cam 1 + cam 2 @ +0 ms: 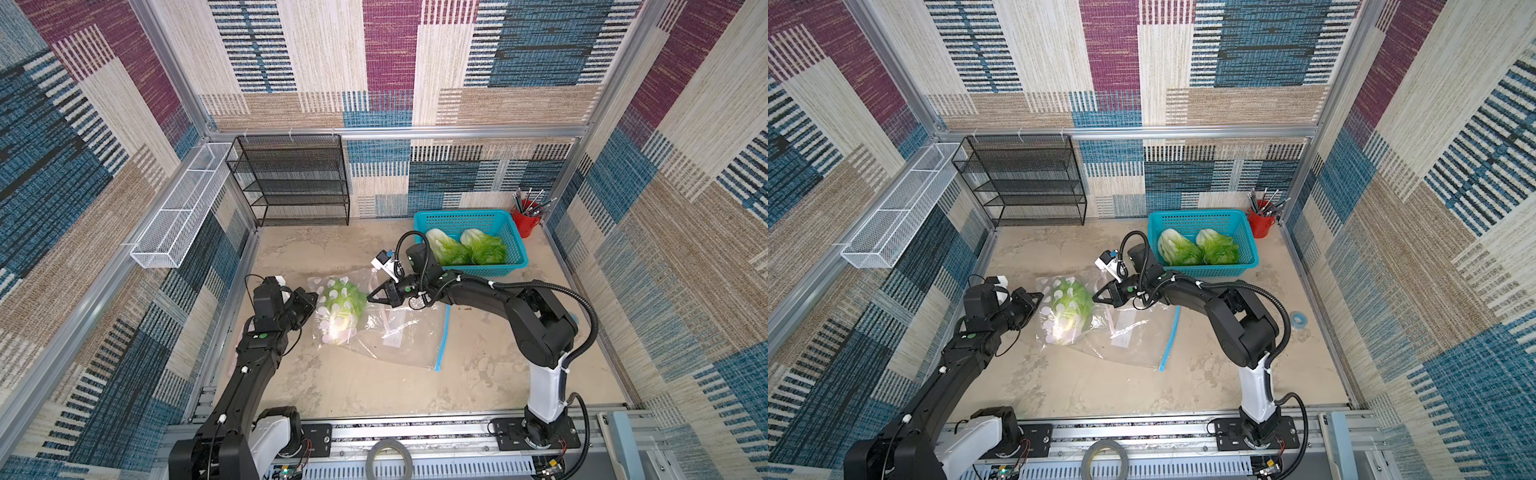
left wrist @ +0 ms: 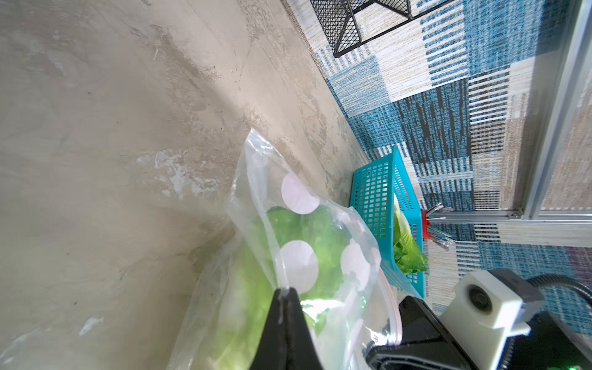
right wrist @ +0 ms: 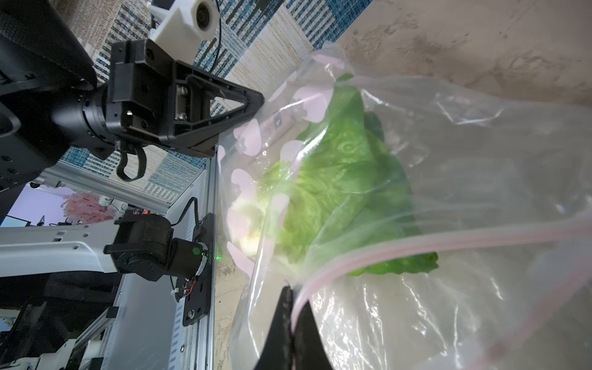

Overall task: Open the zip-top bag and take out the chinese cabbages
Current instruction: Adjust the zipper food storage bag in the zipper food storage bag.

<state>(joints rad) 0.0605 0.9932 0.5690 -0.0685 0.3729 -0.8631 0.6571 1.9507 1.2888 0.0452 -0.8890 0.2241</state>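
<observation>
— What's hard to make out?

— The white stalk of the bagged cabbage [image 1: 347, 301]. Glare bleaches it to a pale blur, and the pale dots printed on the zip-top bag [image 1: 328, 322] cover bits of the leaves. In the left wrist view, the bag and the left gripper [image 2: 286, 293] are both cut off at the frame edge. In both top views the right arm hides a near corner of the teal basket [image 1: 457, 215].

— And the grippers?

— The left gripper is closed tight. It has a fold of the bag's clear film nipped between its tips, on the side facing the left edge of the worktop [image 1: 353, 382]. The right gripper [image 3: 292, 290] is closed too, pinching the bag's pink zip strip, and the mouth gapes beside it.

— Where are the cabbages?

— One is inside that bag, left of the worktop's middle. Its crinkled bright green leaves press against the film, and one leaf edge lies right at the zip strip. Two more lie side by side in the basket at the far right corner, the inner cabbage [image 1: 446, 249] and the outer cabbage [image 1: 484, 247]. Their white bases point to the back edge.

— Anything else?

— A second clear bag [image 1: 411, 340] with a blue zip lies flat near the middle, touching the dotted one. I cannot tell how far they overlap.
</observation>
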